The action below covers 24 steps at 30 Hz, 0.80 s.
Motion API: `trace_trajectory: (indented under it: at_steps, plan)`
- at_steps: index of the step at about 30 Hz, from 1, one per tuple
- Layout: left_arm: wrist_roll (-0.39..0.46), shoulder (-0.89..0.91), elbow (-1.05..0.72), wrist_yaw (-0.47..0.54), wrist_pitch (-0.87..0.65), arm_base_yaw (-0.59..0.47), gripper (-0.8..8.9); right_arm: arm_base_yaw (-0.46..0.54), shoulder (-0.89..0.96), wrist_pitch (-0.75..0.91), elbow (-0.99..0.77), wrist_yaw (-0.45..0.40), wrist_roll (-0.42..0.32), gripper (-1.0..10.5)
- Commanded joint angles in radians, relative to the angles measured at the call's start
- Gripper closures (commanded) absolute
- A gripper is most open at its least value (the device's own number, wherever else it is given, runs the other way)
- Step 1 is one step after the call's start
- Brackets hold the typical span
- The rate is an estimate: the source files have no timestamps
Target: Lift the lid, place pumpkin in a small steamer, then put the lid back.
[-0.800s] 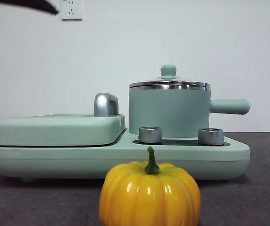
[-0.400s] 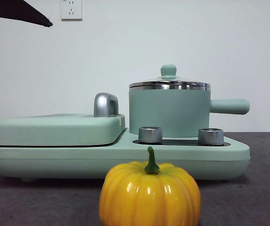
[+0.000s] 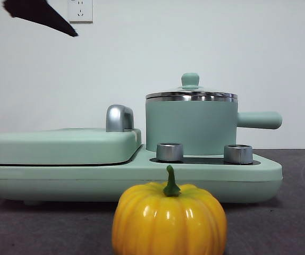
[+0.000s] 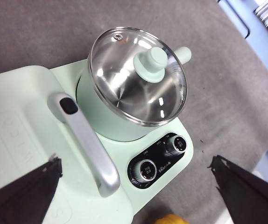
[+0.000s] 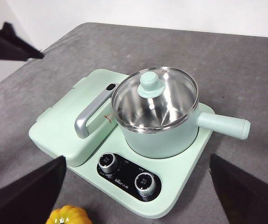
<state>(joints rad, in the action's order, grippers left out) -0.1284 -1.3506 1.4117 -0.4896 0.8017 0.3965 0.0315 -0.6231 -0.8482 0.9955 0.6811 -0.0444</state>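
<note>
The small steamer [image 3: 189, 127] stands on the right side of a wide mint-green base, its side handle [image 3: 259, 120] pointing right. The lid [image 3: 191, 95] sits shut on it, also seen in the left wrist view [image 4: 124, 79] and the right wrist view [image 5: 155, 100]. The pumpkin [image 3: 169, 220] stands upright on the table in front of the base, and its edge shows in both wrist views [image 4: 171, 219] [image 5: 68, 215]. My left gripper [image 4: 134, 161] is open and empty, high above the base near the lid; its black tip [image 3: 41, 16] shows at the front view's top left. My right gripper [image 5: 137, 158] is open and empty, high above the table.
The wide base [image 3: 142, 180] has two silver knobs [image 3: 169, 152] at its front. A large flat mint-green cover [image 3: 62, 146] with a chrome handle [image 3: 119, 118] lies on its left half. Grey table surface [image 3: 296, 212] surrounds the base.
In the front view the left arm's black tip has come further down and to the right. The lid, steamer and pumpkin have not moved.
</note>
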Motion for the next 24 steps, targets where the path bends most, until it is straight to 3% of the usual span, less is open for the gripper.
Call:
trace_trajectory:
  at_steps: [1,7,17,24]
  plan:
    - [0.037,-0.098,0.128,-0.005,0.058,0.014,2.95,-0.003,-0.005,0.009,0.017,0.003,0.011,4.6]
    - [0.040,-0.294,0.369,0.003,0.166,0.059,2.95,-0.003,-0.005,0.009,0.017,0.003,0.011,4.6]
    - [0.069,-0.625,0.821,0.178,0.408,0.161,2.95,-0.003,-0.005,0.009,0.017,0.003,0.011,4.6]
    - [0.073,-0.743,0.909,0.238,0.367,0.242,2.95,-0.003,-0.005,0.009,0.017,0.003,0.010,4.6]
